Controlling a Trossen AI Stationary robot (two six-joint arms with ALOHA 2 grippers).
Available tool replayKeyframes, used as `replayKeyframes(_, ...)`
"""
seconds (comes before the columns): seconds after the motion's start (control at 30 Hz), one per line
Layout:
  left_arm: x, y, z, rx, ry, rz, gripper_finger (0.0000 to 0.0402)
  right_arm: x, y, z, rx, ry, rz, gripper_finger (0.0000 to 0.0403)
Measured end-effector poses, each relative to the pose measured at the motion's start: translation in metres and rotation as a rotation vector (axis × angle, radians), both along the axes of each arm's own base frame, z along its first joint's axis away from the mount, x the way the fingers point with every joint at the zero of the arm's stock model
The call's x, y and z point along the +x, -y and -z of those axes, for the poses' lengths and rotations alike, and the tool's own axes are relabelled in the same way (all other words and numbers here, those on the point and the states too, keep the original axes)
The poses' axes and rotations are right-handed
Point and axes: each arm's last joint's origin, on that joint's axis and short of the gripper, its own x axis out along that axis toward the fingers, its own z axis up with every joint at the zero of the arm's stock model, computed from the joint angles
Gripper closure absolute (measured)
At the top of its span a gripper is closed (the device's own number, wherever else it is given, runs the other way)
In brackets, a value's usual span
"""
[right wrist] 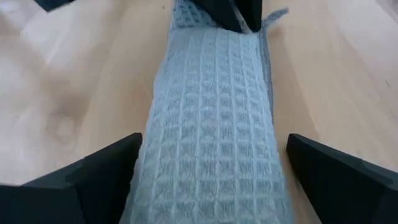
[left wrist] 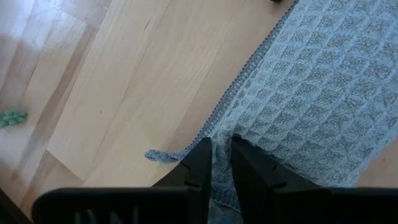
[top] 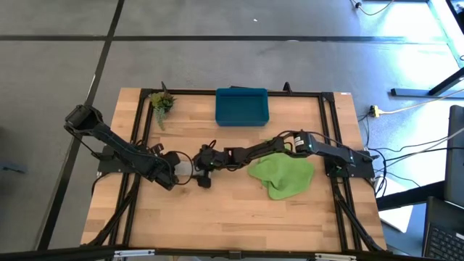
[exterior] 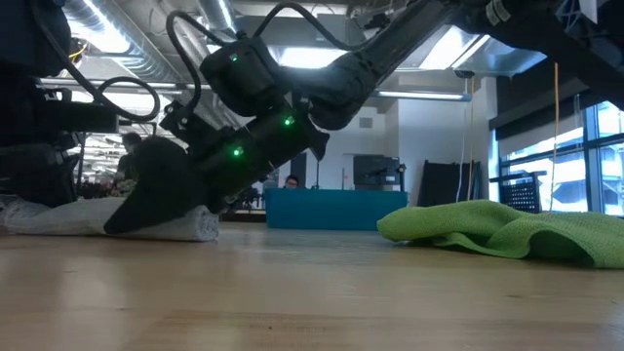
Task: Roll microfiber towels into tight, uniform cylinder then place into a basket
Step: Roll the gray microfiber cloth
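The light grey towel [right wrist: 211,124] lies on the table as a long narrow folded or rolled strip; it also shows in the low view [exterior: 190,226]. My left gripper [left wrist: 221,144] is shut on one end of it. My right gripper [right wrist: 214,146] is open and low over the strip, one finger on each side; in the low view it shows down at the towel [exterior: 156,200]. In the high view the two grippers meet at the table's middle left [top: 190,172]. The lime green towel [top: 283,175] lies crumpled on the table's right. The teal basket [top: 242,106] stands at the far edge. My left gripper pinches the grey towel's end beside its stitched edge [left wrist: 219,127] between its two fingers [left wrist: 198,163]. The cloth lies on the table. One layer or several, I cannot tell. My right gripper straddles the strip [right wrist: 205,186] from above with spread fingers [right wrist: 93,177]; whether they touch it, I cannot tell.
A small green plant sprig [top: 162,104] lies at the far left, next to the basket. The green towel shows close by on the right in the low view [exterior: 497,232]. Bare wood lies along the table's near edge [top: 232,225].
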Motion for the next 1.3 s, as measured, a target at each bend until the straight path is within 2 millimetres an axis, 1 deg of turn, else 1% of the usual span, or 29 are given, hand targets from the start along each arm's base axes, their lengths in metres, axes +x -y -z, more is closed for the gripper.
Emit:
replayKeyframes(0.2,0.000,0.000,0.000,0.000,0.000,0.000,0.0347,0.001,0.001,0.009,-0.027,0.011,-0.006,0.0004)
replayKeyframes(0.37,0.000,0.000,0.000,0.000,0.000,0.000,0.0347,0.001,0.001,0.010,-0.040,0.008,0.009,0.0004)
replayKeyframes(0.53,0.000,0.000,0.000,0.000,0.000,0.000,0.0347,0.001,-0.003,0.011,-0.077,0.011,0.003,0.0004)
replayKeyframes(0.7,0.000,0.000,0.000,0.000,0.000,0.000,0.0347,0.001,-0.003,0.011,-0.053,0.018,0.036,0.0004)
replayKeyframes(0.8,0.000,0.000,0.000,0.000,0.000,0.000,0.0347,0.001,-0.002,0.012,-0.056,0.000,0.037,0.0013)
replayKeyframes(0.9,0.000,0.000,0.000,0.000,0.000,0.000,0.0347,0.000,0.000,0.012,-0.056,-0.004,0.040,0.0035)
replayKeyframes(1.0,0.000,0.000,0.000,0.000,0.000,0.000,0.0347,0.000,0.001,0.012,-0.057,-0.004,0.044,0.0067)
replayKeyframes(1.3,0.000,0.000,0.000,-0.001,0.001,0.000,0.0347,0.001,0.003,0.011,-0.057,0.017,0.060,0.0189)
